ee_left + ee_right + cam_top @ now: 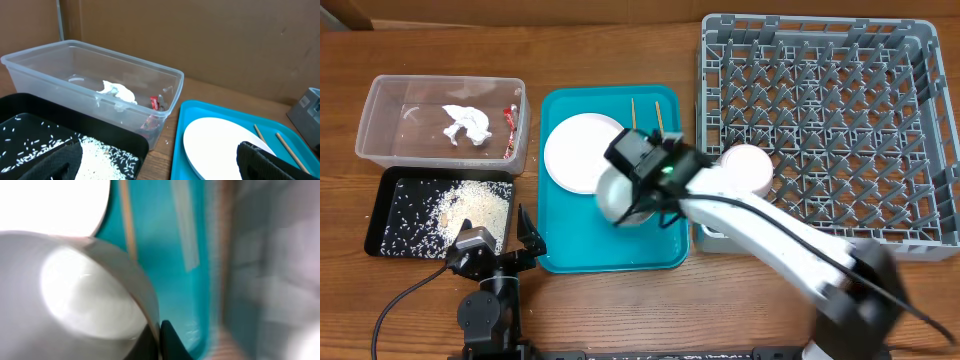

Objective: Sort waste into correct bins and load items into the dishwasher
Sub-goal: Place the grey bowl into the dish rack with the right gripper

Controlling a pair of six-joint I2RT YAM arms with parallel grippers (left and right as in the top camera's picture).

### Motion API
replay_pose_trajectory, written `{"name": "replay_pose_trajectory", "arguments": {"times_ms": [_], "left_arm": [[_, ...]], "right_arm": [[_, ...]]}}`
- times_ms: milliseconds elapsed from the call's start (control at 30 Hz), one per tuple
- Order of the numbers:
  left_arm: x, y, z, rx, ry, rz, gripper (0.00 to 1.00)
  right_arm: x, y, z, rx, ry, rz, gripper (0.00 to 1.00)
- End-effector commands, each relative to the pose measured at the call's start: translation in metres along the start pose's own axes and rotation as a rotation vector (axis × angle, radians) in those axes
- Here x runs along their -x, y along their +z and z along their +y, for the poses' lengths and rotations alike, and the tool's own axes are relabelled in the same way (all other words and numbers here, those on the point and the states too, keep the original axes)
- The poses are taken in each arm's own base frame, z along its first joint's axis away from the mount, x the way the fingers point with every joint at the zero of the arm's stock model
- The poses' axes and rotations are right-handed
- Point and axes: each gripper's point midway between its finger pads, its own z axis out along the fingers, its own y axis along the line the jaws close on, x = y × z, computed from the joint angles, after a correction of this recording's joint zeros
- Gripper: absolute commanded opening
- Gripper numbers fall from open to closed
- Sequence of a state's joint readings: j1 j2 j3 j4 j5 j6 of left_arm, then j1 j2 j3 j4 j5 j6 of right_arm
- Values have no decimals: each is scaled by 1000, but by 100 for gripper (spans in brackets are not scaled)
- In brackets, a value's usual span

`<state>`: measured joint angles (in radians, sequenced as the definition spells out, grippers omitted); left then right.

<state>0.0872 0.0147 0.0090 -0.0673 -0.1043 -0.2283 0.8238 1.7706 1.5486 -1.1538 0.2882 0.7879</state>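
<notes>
White bowl pinched at the rim, over the teal tray.
Right gripper is clamped on the rim wall, probably to carry it to the dish rack; left gripper hangs spread wide by the black tray.

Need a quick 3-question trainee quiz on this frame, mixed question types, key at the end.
1. True or false: the right gripper is shut on the rim of a bowl.
2. Which container holds the rice? A clear tub; B black tray; C teal tray.
3. Fill in: the two chopsticks lie beside the plate on the ___ tray.
Key: 1 true. 2 B, the black tray. 3 teal, the teal tray.
</notes>
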Motion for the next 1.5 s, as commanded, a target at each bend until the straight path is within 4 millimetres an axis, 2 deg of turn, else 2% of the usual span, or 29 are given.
{"name": "replay_pose_trajectory", "arguments": {"times_ms": [0,33,100,133,233,267,300,433,567,700,767,900,967,1133,1300,1467], "left_arm": [[1,0,2,6,11,-10,100],[1,0,2,6,11,-10,100],[1,0,2,6,10,-10,100],[1,0,2,6,11,-10,100],[1,0,2,6,11,-10,100],[1,0,2,6,11,-10,100],[1,0,2,6,11,-10,100],[1,0,2,6,11,-10,100],[1,0,2,6,11,-10,100],[1,0,2,6,11,-10,100],[1,0,2,6,11,-10,100],[1,0,2,6,10,-10,100],[1,0,2,6,11,-10,100],[1,0,2,6,11,-10,100],[1,0,2,6,11,-10,100],[1,0,2,6,11,-10,100]], "right_arm": [[77,-109,-86,-207,153,-475,4],[80,-118,-102,-246,190,-510,4],[85,-156,-188,-493,353,-635,4],[84,-165,-218,-608,381,-655,4],[84,-167,-263,-791,394,-628,4],[84,-161,-285,-882,407,-593,4],[84,-153,-299,-937,415,-558,4],[81,-114,-329,-1099,357,-371,4],[88,-77,-342,-1204,291,-277,4],[83,-56,-349,-1225,285,-206,4],[80,-48,-352,-1220,303,-185,4],[61,-12,-350,-1160,249,-73,4],[53,-3,-348,-1151,227,-46,4],[49,3,-311,-1086,149,-46,4],[47,1,-297,-1078,140,-78,4],[40,-11,-289,-1104,160,-109,4]]}}
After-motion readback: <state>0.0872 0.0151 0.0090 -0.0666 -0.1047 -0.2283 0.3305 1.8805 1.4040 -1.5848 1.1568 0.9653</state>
